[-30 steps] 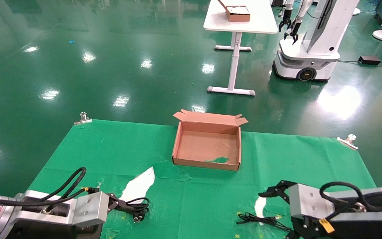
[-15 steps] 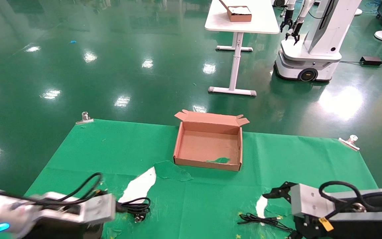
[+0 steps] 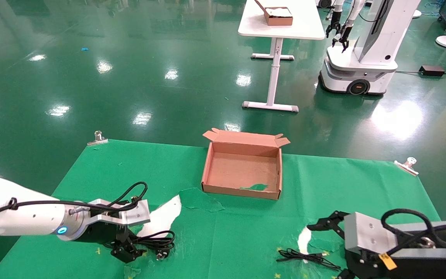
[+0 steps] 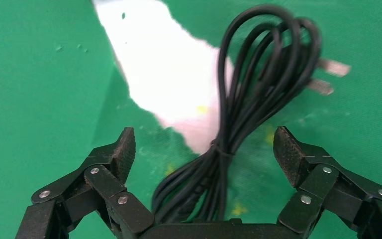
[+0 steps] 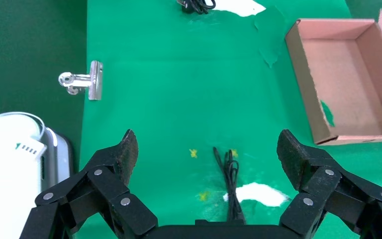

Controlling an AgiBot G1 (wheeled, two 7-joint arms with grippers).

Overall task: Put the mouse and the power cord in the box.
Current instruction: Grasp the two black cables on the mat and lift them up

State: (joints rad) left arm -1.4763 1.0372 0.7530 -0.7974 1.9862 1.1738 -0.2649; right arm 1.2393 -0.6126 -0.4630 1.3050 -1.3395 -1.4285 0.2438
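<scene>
You are looking at the left gripper poised low over the coiled power cord, its jaws standing wide apart on either side of the bundle and clamping nothing, the fingertips not touching the cable, whose plug prongs are pointing away past a torn white patch in the green cover of the counter. Further out, near the front right of the counter, the right gripper is hanging with its jaws equally spread and empty, a thin black wire lying on the cover directly beneath it. Between and beyond both arms, toward the counter's far edge, the box is sitting open, holding only a green scrap on its floor. Judged from this, you are at the very start: neither item is in the box, the cord pick-up is only lined up, and the carry and both drops are all left to do. You are not being shown the mouse itself; only its wire is visible, running under the right arm at the frame's edge, so the body's position cannot be told.
</scene>
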